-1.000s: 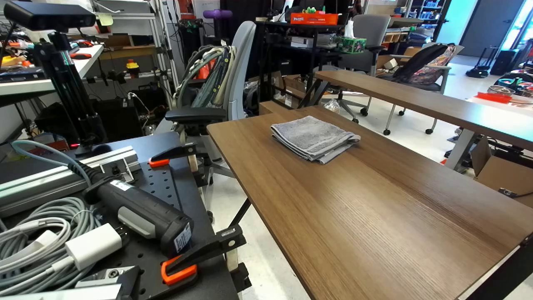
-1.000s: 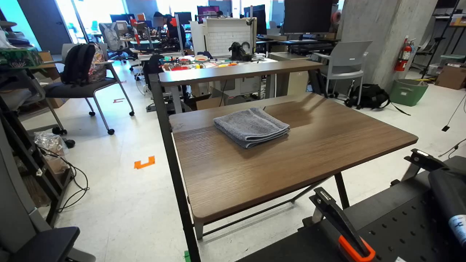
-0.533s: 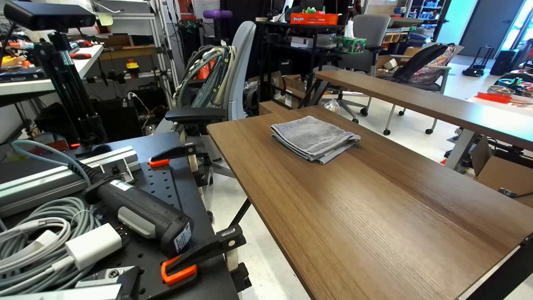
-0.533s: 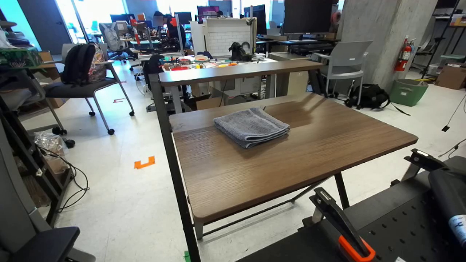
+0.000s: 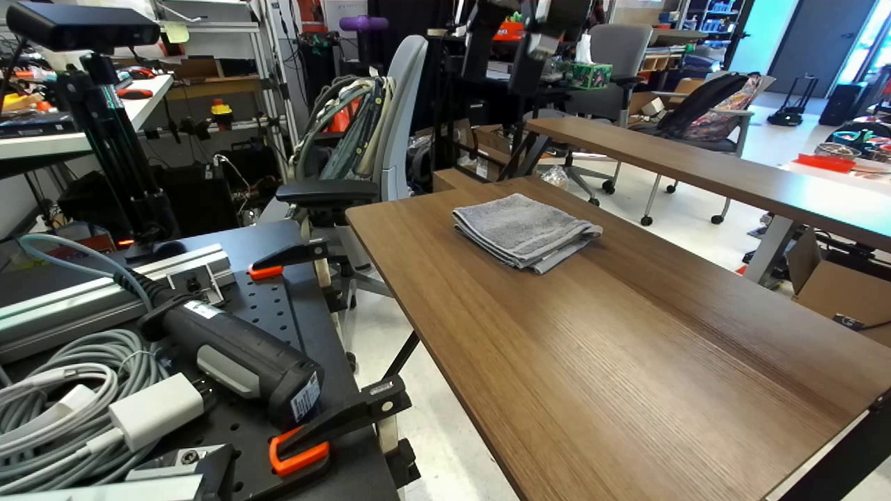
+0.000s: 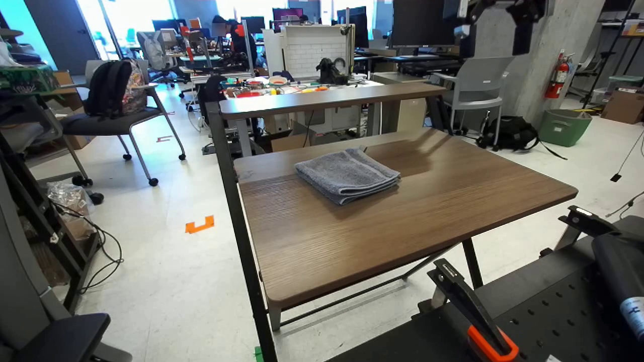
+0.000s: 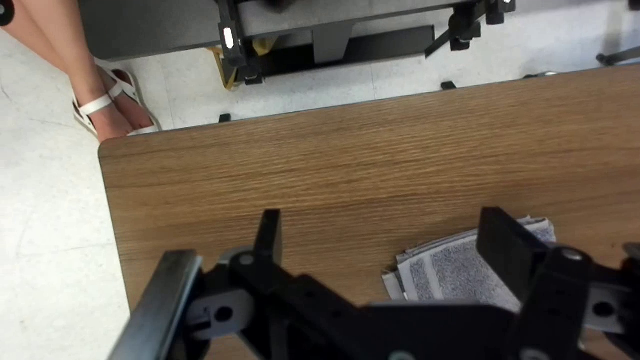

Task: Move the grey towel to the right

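The grey towel lies flat and folded on the brown wooden table, in both exterior views (image 5: 522,226) (image 6: 347,173). In the wrist view the towel (image 7: 457,270) is at lower right, partly hidden by the right finger and gripper body. My gripper (image 5: 502,80) hangs high above the table at the top edge of both exterior views (image 6: 495,51). Its fingers are wide apart with nothing between them. In the wrist view the gripper (image 7: 382,215) shows one finger over the towel and one over bare wood.
The table (image 5: 626,362) has a raised wooden shelf (image 5: 696,167) along one long side. A black post (image 6: 236,211) stands at a table corner. A black bench (image 5: 278,306) with orange-tipped clamps stands beside it. A person's feet (image 7: 107,117) show near a table corner.
My gripper has come into view at the top of both exterior views, where it did not show before. The grey towel has not moved.
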